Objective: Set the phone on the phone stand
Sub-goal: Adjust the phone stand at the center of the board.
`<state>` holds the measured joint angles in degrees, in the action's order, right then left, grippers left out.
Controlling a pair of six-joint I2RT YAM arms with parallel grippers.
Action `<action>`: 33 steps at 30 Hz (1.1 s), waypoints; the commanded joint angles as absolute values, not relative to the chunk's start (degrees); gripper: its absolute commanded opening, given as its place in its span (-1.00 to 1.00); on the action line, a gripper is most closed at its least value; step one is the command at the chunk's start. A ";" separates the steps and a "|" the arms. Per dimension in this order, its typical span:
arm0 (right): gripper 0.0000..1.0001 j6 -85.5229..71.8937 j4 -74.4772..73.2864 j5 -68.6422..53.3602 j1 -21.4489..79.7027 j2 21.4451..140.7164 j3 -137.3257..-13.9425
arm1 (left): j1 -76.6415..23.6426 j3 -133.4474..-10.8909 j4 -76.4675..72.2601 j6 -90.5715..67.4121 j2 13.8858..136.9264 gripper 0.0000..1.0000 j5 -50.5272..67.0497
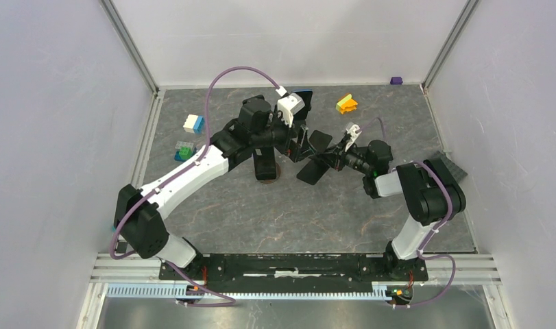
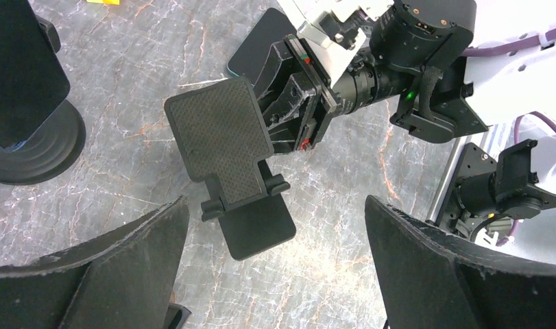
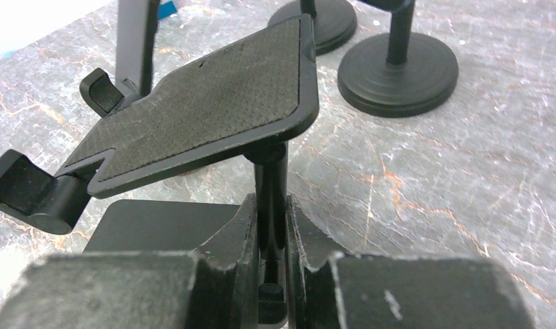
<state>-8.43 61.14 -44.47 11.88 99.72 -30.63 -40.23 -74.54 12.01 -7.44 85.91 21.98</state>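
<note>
The black phone stand (image 2: 220, 137) has a textured plate with two hooks, a thin stem and a flat base. It stands at the table's middle (image 1: 312, 169). My right gripper (image 3: 269, 205) is shut on the stem just under the plate (image 3: 206, 110), reaching in from the right (image 1: 332, 161). My left gripper (image 2: 275, 205) is open and empty above the stand's base, its fingers (image 2: 124, 267) wide apart; it also shows in the top view (image 1: 299, 146). A dark flat slab with a teal edge (image 2: 256, 49), apparently the phone, lies on the table behind the right gripper, partly hidden.
A black upright slab on a round base (image 2: 28, 130) stands left of the stand (image 1: 264, 168). Two round bases (image 3: 398, 65) (image 3: 316, 20) stand beyond the plate. Toy blocks lie at back left (image 1: 193, 123) (image 1: 184, 149) and back right (image 1: 346, 103). White walls close in three sides.
</note>
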 commanded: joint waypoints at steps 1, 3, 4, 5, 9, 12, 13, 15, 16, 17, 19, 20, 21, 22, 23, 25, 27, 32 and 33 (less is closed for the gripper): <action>-0.83 -9.48 73.81 -42.87 13.85 100.32 -28.99 | -39.68 -76.25 12.10 -4.82 83.87 0.99 24.80; -0.80 -9.35 74.72 -42.24 14.36 100.83 -28.33 | -39.46 -75.45 11.58 -5.14 83.61 0.99 24.90; -0.78 -9.17 74.41 -41.56 14.54 101.05 -28.09 | -39.39 -75.06 11.12 -5.30 83.42 0.99 24.96; -0.77 -8.75 73.96 -40.87 14.59 101.22 -27.71 | -39.32 -74.62 10.79 -5.44 83.27 0.99 25.10; -0.76 -7.97 74.72 -39.29 14.77 102.12 -25.75 | -38.94 -73.05 9.13 -6.27 82.36 0.99 25.63; -0.69 -7.61 74.41 -38.63 14.83 102.44 -25.01 | -38.76 -72.35 8.40 -6.76 81.86 0.99 25.93; -0.66 -7.47 74.44 -38.50 14.92 102.46 -24.82 | -38.63 -72.25 8.27 -6.83 81.75 0.99 26.00; -0.64 -6.74 73.43 -38.20 15.07 102.82 -24.86 | -38.59 -72.07 8.09 -6.91 81.78 0.99 26.12; -0.63 -6.33 72.78 -37.68 15.15 102.97 -24.77 | -38.58 -71.99 8.01 -6.96 81.87 0.99 26.14; -0.60 -6.18 72.72 -37.46 15.11 103.30 -24.58 | -38.58 -71.90 7.91 -7.04 81.92 0.99 26.08; -0.47 -5.84 73.07 -37.15 15.07 103.69 -23.90 | -38.58 -71.48 7.53 -7.12 81.93 0.99 26.20; -0.45 -5.86 73.49 -36.89 15.12 103.83 -23.40 | -38.58 -71.22 7.24 -7.12 81.96 0.99 26.19; -0.44 -5.87 73.80 -36.68 15.11 103.96 -23.20 | -38.58 -70.83 6.89 -7.16 81.94 0.99 26.19; -0.43 -6.08 73.83 -36.37 15.16 103.97 -22.97 | -38.58 -70.53 6.53 -7.12 82.06 0.99 26.19; -0.39 -6.18 73.95 -36.21 15.12 103.93 -22.73 | -38.58 -70.28 6.22 -7.12 82.22 0.99 26.19; -0.29 -6.42 74.42 -35.77 15.29 103.97 -22.22 | -38.56 -70.06 6.07 -7.12 82.66 0.99 26.19; -0.27 -6.93 74.57 -35.43 15.30 104.06 -21.75 | -38.53 -69.96 5.89 -7.29 83.17 0.99 26.27; -0.04 -5.82 72.98 -35.29 15.39 101.58 -20.73 | -38.53 -70.07 5.80 -7.45 84.33 0.99 26.37; -0.03 -5.41 72.06 -35.04 15.38 100.77 -20.59 | -38.48 -69.99 5.80 -7.47 84.55 0.99 26.33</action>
